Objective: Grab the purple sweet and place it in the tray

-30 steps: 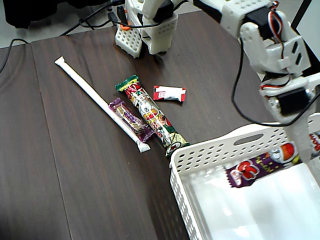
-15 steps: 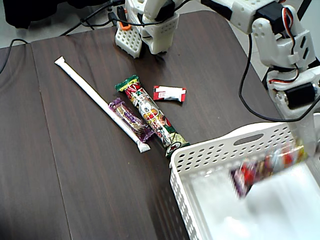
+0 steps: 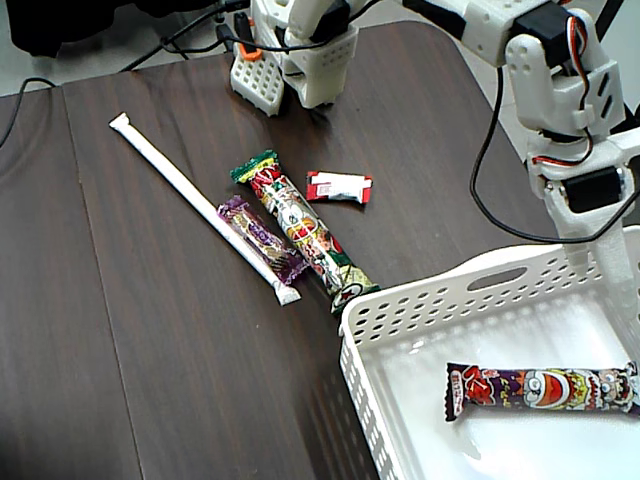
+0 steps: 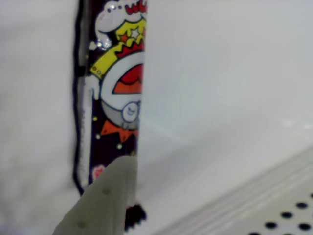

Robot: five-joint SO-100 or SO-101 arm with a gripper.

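A long purple sweet [image 3: 540,388] with cartoon print lies flat on the floor of the white perforated tray [image 3: 450,290], free of any grip. My gripper [image 3: 625,320] hangs over the tray's right side, just above the sweet's right end, partly cut off by the frame edge; its jaws stand open and empty. In the wrist view the purple sweet [image 4: 112,98] lies on the white tray floor beside one pale finger [image 4: 105,200]; the other finger is out of view. A smaller purple sweet [image 3: 262,240] rests on the dark table.
On the table left of the tray lie a long green-ended sweet [image 3: 305,232], a red-and-white sweet [image 3: 339,186] and a long white wrapped straw [image 3: 200,205]. The arm's base [image 3: 300,50] and cables sit at the table's far edge.
The purple sweet, held tilted over the tray a second ago, has dropped from the gripper and now lies flat on the tray floor. The arm has shifted slightly right and up.
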